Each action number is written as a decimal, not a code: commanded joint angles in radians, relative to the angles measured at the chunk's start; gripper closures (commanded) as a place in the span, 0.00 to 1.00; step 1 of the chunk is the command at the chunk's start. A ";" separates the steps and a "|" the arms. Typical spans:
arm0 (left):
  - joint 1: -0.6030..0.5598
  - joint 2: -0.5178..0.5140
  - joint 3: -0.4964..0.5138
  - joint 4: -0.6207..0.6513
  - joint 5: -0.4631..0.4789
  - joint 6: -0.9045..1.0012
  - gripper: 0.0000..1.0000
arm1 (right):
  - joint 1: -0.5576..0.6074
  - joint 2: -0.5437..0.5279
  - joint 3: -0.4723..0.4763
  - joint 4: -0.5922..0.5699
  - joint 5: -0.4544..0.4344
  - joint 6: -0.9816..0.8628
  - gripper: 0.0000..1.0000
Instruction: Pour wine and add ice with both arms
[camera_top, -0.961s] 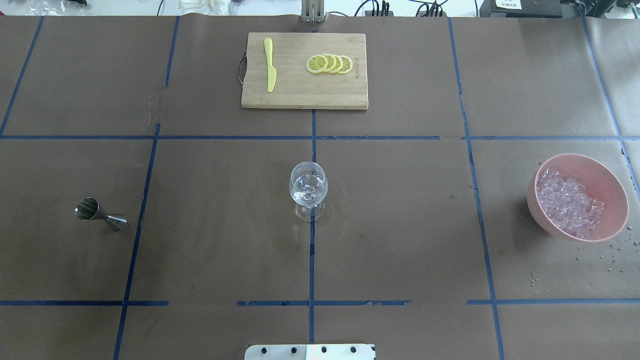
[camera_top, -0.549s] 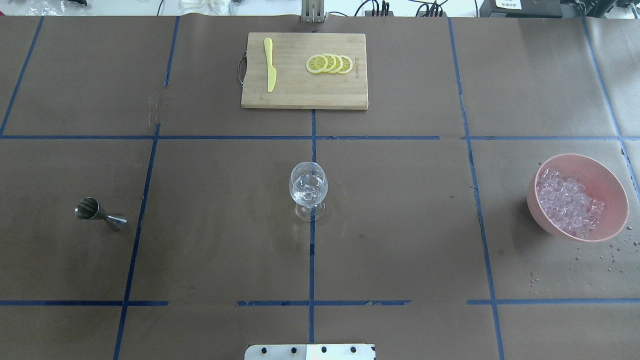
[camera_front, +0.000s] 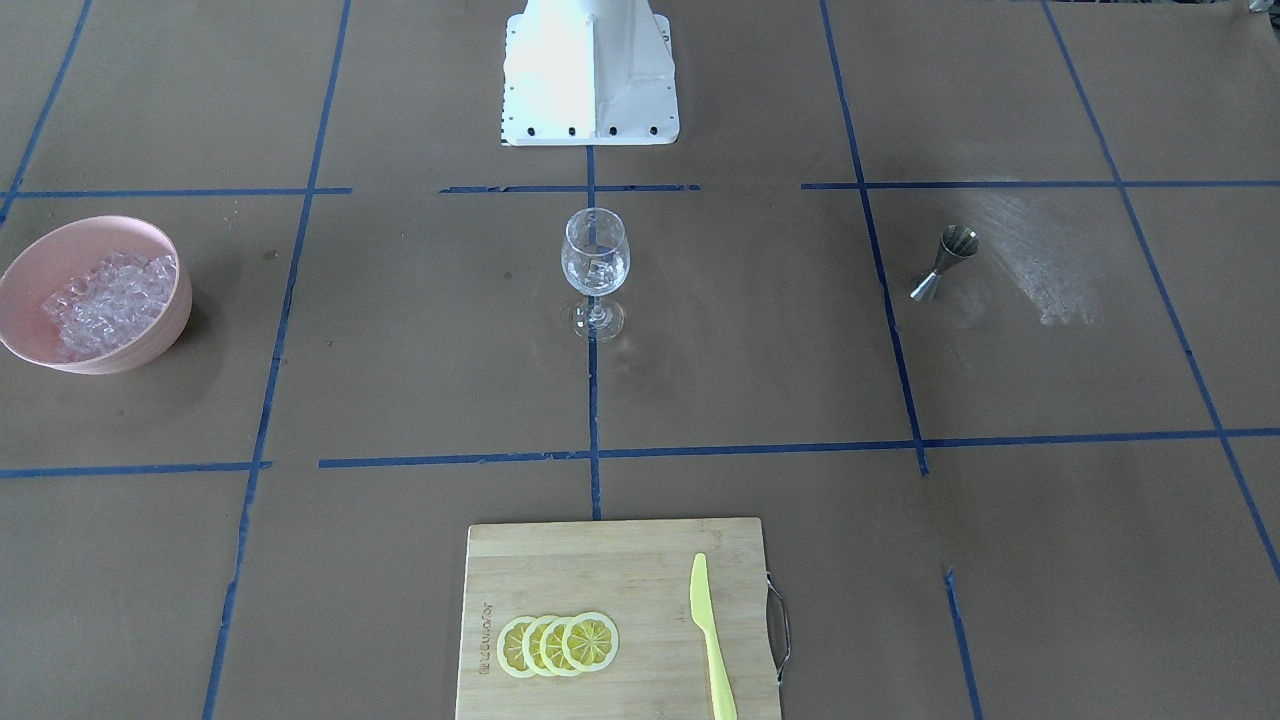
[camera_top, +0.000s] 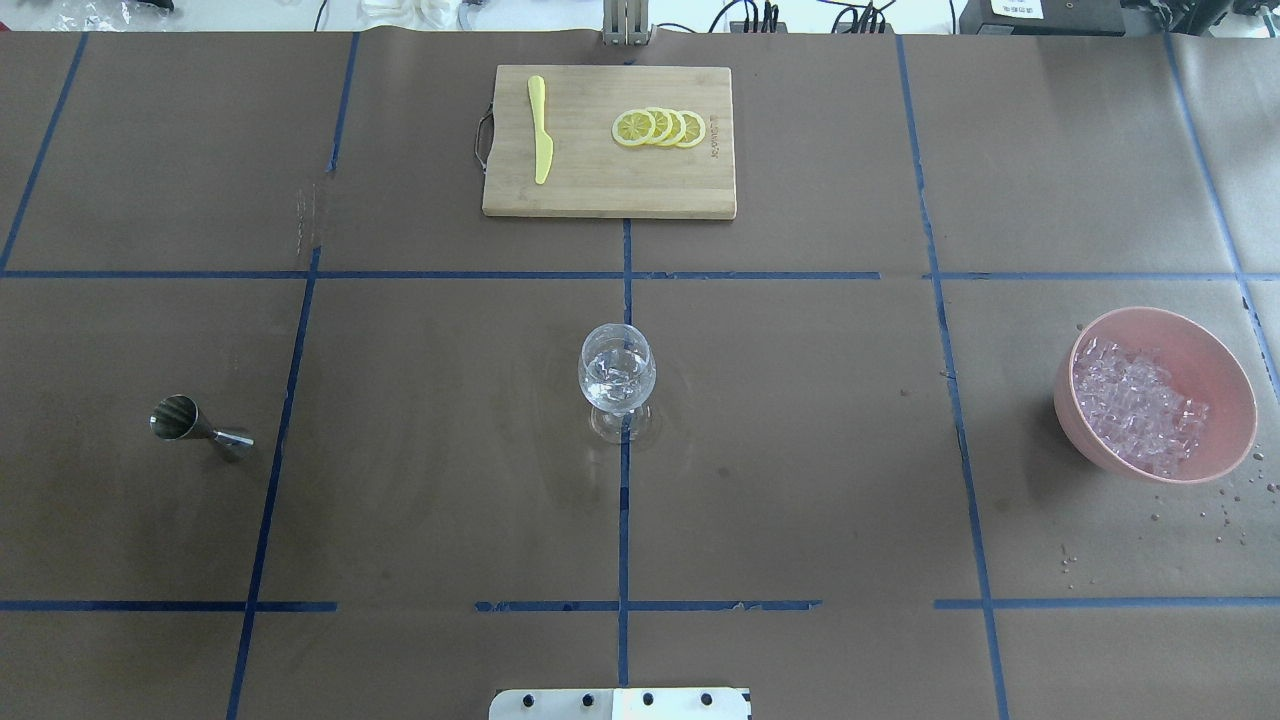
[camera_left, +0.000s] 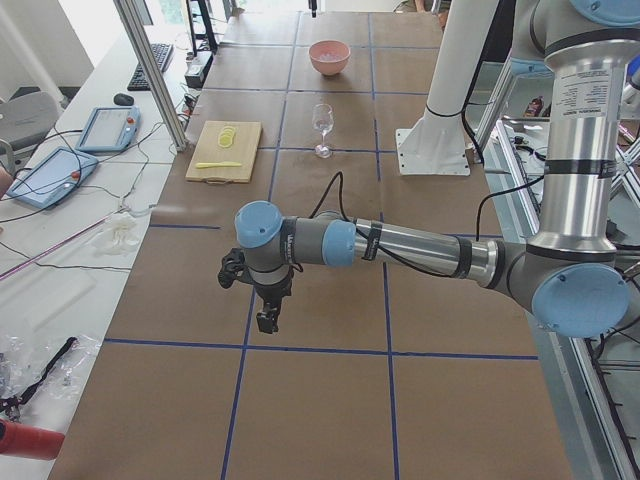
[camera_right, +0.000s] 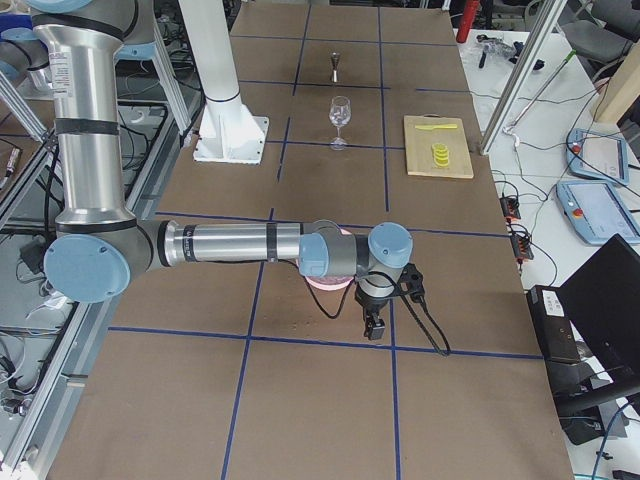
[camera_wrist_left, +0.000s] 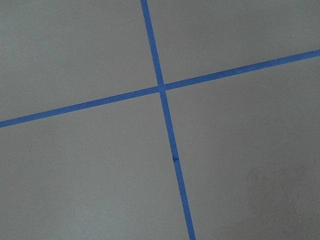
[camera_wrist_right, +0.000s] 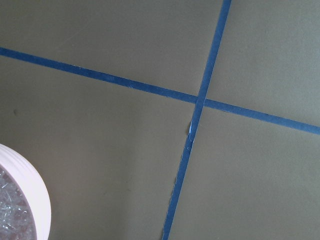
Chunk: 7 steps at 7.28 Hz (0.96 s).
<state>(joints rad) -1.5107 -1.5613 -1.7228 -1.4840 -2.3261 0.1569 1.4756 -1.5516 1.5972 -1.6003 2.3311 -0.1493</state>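
Lining the brown-papered table (camera_top: 800, 450), blue tape gridlines (camera_top: 450, 275); cables (camera_top: 750, 15) beyond.

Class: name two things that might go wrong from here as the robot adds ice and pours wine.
1. The glass stands on a thin stem; a knock might tip it.
2. Droplets lie on the table by the bowl, so the ice is likely wet and may slip when gripped.

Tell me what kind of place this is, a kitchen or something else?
Probably a robotics lab, not a kitchen: the left arm and right arm stand at a table gridded in blue tape, with teach pendants alongside.
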 joint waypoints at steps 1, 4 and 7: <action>0.000 0.003 0.017 -0.038 -0.018 0.001 0.00 | 0.000 -0.008 0.001 0.006 0.027 0.010 0.00; 0.001 0.001 0.011 -0.038 -0.018 -0.002 0.00 | 0.000 -0.021 -0.002 0.008 0.020 0.008 0.00; 0.001 0.001 0.003 -0.036 -0.018 -0.007 0.00 | 0.000 -0.002 0.010 0.008 0.023 0.008 0.00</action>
<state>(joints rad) -1.5105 -1.5599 -1.7168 -1.5204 -2.3439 0.1520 1.4757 -1.5650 1.6028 -1.5924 2.3523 -0.1404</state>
